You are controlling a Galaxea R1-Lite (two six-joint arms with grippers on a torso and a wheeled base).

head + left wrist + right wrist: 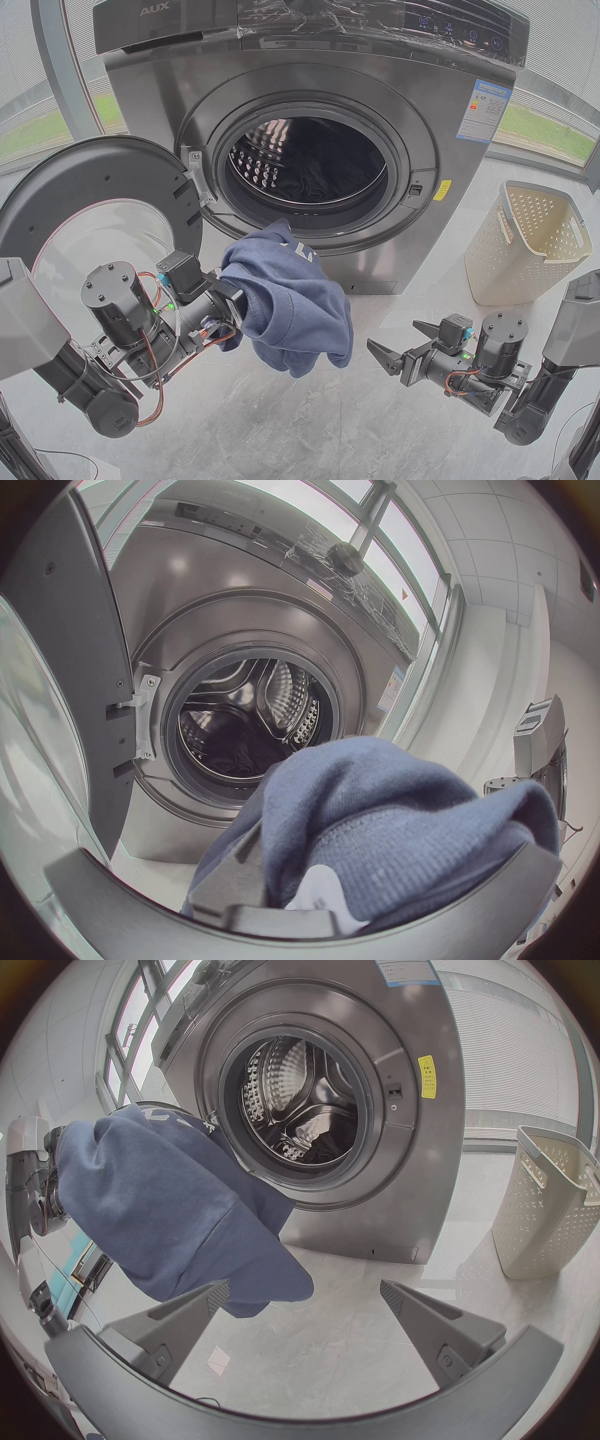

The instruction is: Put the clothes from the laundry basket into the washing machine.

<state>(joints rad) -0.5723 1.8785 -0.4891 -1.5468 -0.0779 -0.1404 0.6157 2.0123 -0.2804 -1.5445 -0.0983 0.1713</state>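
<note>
Grey marbled floor [281, 425], bright tall windows [550, 119]

The blue sweatshirt [294, 300] hides most of the left fingers [234, 886].

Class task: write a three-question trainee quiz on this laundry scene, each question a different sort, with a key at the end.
1. True or false: the door of the washing machine is shut.
2. Whose gripper holds the blue sweatshirt: A left arm's, B right arm's, C neither?
3. Fill in: the laundry basket stands on the robot's ____ side of the machine.
Key: 1 false, it hangs open; 2 A, the left gripper; 3 right.
</note>
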